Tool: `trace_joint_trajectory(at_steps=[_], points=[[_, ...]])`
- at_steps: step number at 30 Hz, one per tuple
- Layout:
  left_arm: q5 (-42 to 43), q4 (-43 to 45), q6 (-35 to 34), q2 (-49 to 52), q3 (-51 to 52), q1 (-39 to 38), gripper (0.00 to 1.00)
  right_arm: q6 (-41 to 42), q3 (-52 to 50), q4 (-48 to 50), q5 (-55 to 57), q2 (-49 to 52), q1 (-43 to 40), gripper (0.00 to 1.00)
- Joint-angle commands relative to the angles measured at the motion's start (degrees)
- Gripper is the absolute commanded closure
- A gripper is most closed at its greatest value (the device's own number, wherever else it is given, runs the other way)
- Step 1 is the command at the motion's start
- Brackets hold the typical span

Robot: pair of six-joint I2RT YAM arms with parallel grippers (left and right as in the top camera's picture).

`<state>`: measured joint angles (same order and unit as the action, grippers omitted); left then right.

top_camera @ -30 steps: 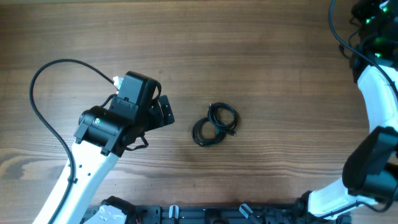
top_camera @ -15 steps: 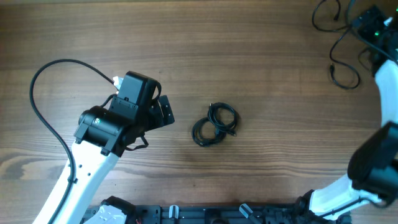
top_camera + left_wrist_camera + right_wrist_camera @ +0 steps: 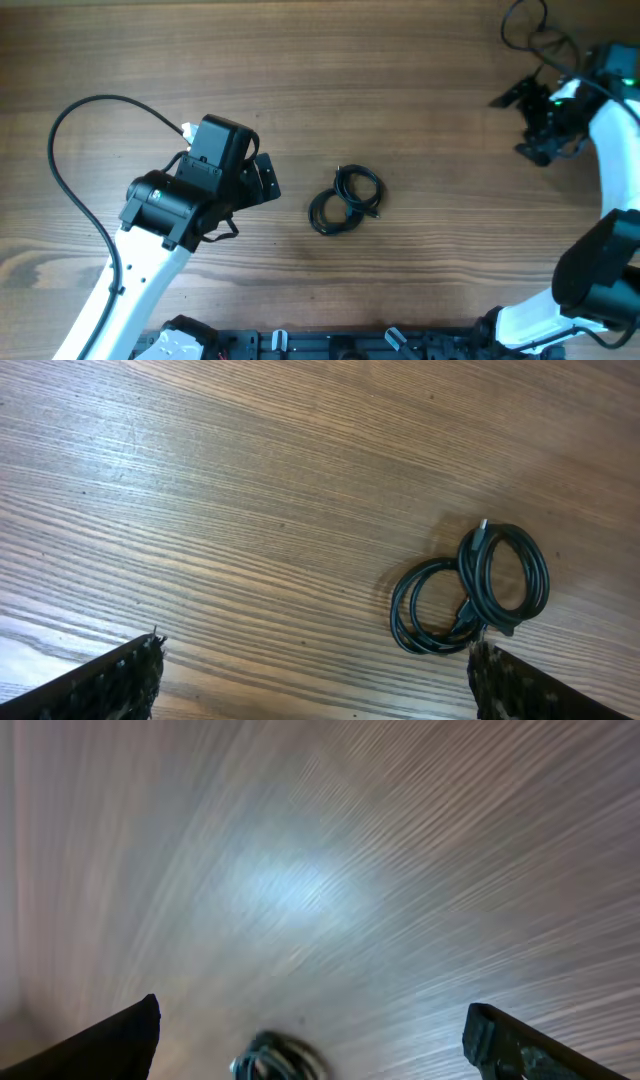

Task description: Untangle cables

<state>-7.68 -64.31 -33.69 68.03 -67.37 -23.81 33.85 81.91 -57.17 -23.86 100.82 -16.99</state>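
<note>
Two changes inside the last second, both on the right. Was up in the far top corner, closed; now swung down and inward over the table (image 3: 420, 60), right gripper (image 3: 518, 125) spread wide and carrying nothing. Confirmed from the right wrist view: fingers (image 3: 110, 1045) at both lower corners, bare wood between. Left behind in that top corner, one thin loose cable (image 3: 524, 24), partly hidden by the right arm. Looks like a strand already pulled free and dropped there, judging by position, well apart from the rest.

Nothing different on the left. Left gripper (image 3: 264, 180) parked near the bundle (image 3: 345, 198), on its left side, opened wide, empty, not touching. Bundle at mid-table, between the two arms: small black loops overlapping, a plug end (image 3: 483, 525) poking out at the top. Seen faintly at the bottom edge of the right wrist view too, blurred.

Means more separating to do; remaining loops probably next, with either arm free to reach in.

No containers anywhere in view: no box, tray or bin, so nothing held in one.
</note>
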Motion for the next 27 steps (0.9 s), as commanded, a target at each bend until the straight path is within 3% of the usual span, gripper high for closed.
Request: trace_joint_trajectory(at_steps=[1, 7, 23, 27], points=[[-0.76, -0.02, 0.48, 0.0, -0.13, 0.31, 0.0, 1.03, -0.94, 0.57, -1.81, 0.22, 4.76, 0.0], [-0.76, -0.02, 0.46, 0.0, -0.13, 0.31, 0.0, 0.87, -0.94, 3.98, -1.46, 0.22, 11.61, 0.0], [-0.76, -0.02, 0.48, 0.0, -0.13, 0.31, 0.0, 1.36, -0.94, 6.75, 2.21, 0.22, 14.8, 0.0], [-0.76, -0.02, 0.48, 0.0, -0.13, 0.31, 0.0, 8.46, -0.98, 2.45, 19.93, 0.26, 15.15, 0.0]])
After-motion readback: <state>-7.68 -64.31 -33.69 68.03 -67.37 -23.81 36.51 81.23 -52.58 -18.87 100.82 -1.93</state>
